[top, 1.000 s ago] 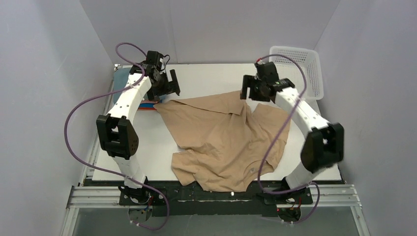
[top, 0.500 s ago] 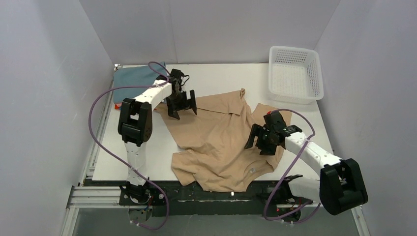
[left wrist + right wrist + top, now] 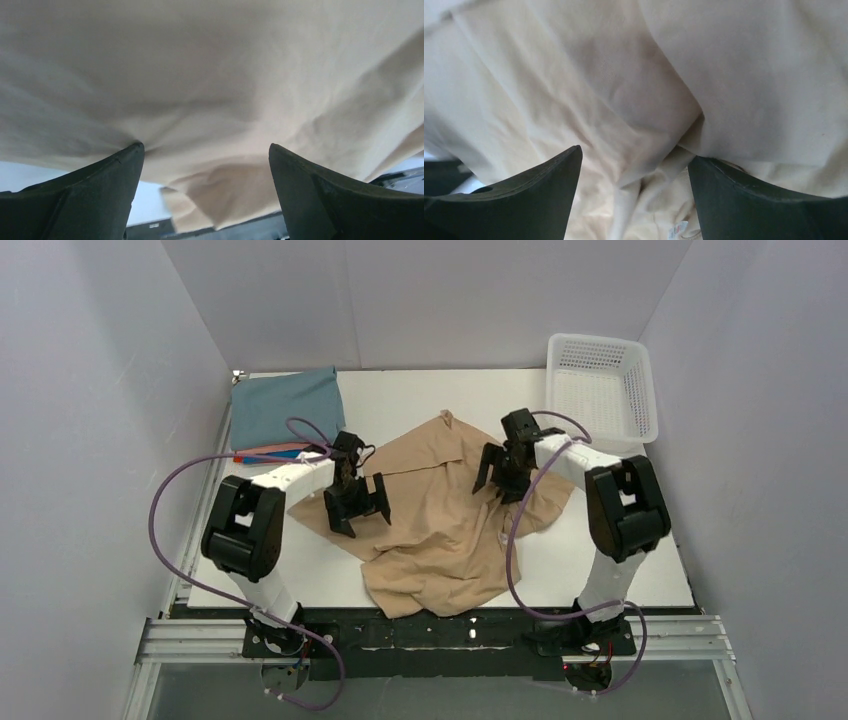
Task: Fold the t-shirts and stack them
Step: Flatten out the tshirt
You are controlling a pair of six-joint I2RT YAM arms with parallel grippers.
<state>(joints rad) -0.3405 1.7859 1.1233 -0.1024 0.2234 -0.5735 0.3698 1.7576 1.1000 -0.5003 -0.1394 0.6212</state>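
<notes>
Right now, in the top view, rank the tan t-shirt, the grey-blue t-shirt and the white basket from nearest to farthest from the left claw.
1. Tan t-shirt: mid-table, directly beneath the left claw.
2. Grey-blue t-shirt: folded in the far-left corner.
3. White basket: far-right corner, clearly the farthest.

T-shirt centre, folded stack back-L, basket back-R.

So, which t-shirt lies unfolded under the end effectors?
The tan t-shirt, crumpled mid-table; the grey-blue t-shirt lies folded flat at the far left corner.
</notes>
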